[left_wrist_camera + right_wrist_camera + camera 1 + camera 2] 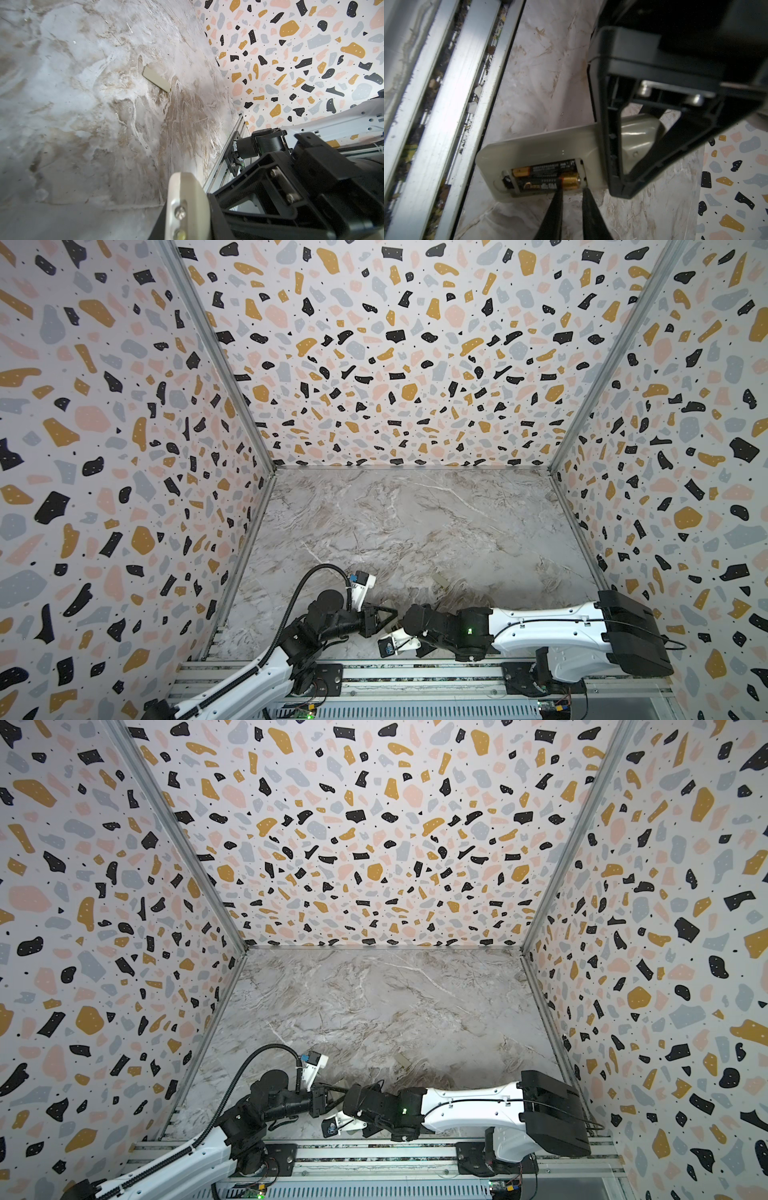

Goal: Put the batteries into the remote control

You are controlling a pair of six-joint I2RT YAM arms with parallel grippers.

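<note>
The remote control (542, 145) is held back side up in the air near the table's front edge, its compartment uncovered. Two batteries sit in it side by side: the farther battery (546, 167) and the nearer battery (542, 184), whose coppery end points at my left gripper. The right gripper's two thin fingertips (557, 199) stand a narrow gap apart at the compartment's rim beside that coppery end, with nothing between them. My left gripper (187, 207) is shut on the remote's other end. In both top views the two grippers meet over the remote (392, 630) and hide most of it.
A small pale cover piece (441, 580) (156, 79) lies alone on the marble table (415, 522), behind and to the right of the grippers. Aluminium rails (446, 104) run along the front edge close to the remote. Patterned walls enclose three sides.
</note>
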